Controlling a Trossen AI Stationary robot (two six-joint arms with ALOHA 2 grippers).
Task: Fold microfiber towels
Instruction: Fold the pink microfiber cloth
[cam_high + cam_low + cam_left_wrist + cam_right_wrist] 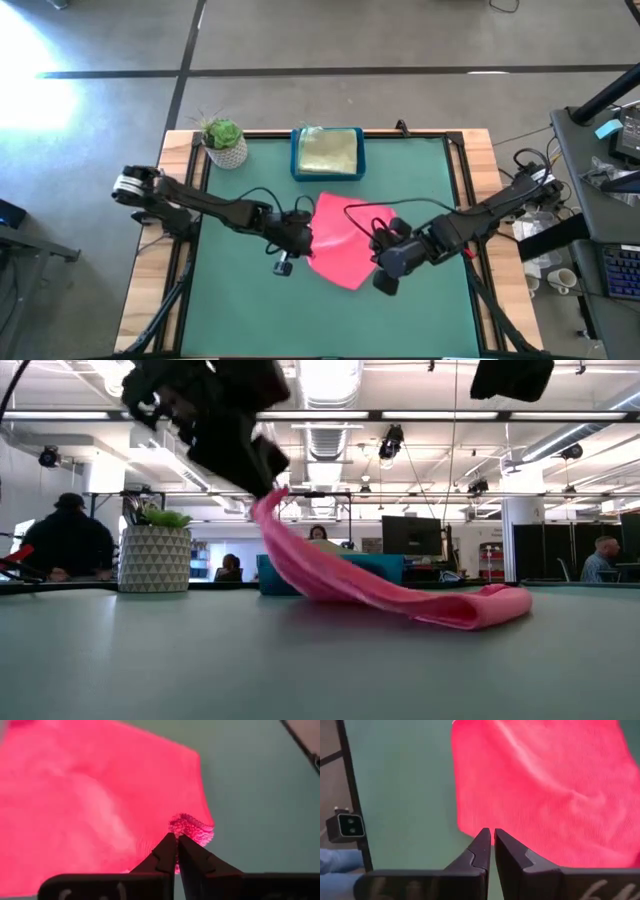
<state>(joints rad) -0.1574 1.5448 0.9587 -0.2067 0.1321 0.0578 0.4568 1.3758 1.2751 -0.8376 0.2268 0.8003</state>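
Note:
The hot pink towel (335,245) lies near the table's middle. One part of it is raised, and the rest lies on the table, ending in a rolled fold (490,605). My left gripper (310,240) is shut on the towel's left side and held above the table (262,472). My right gripper (374,250) is shut and empty. It is raised above the table by the towel's right edge (470,827). A pale yellow-green towel (328,152) lies in the blue tray (296,160). The other towels are out of view. My left gripper pinches a bunched corner of the pink towel (192,827) between its two fingertips, coming from the table's left side and slanting down. That corner is lifted clear. The cloth hangs slack from it in a sloping band (300,565) down to the table.
The blue tray stands at the table's far edge, and a potted plant (224,142) stands at the far left corner. Bare green table shows on the near side (330,320). People sit at desks in the room beyond (68,540).

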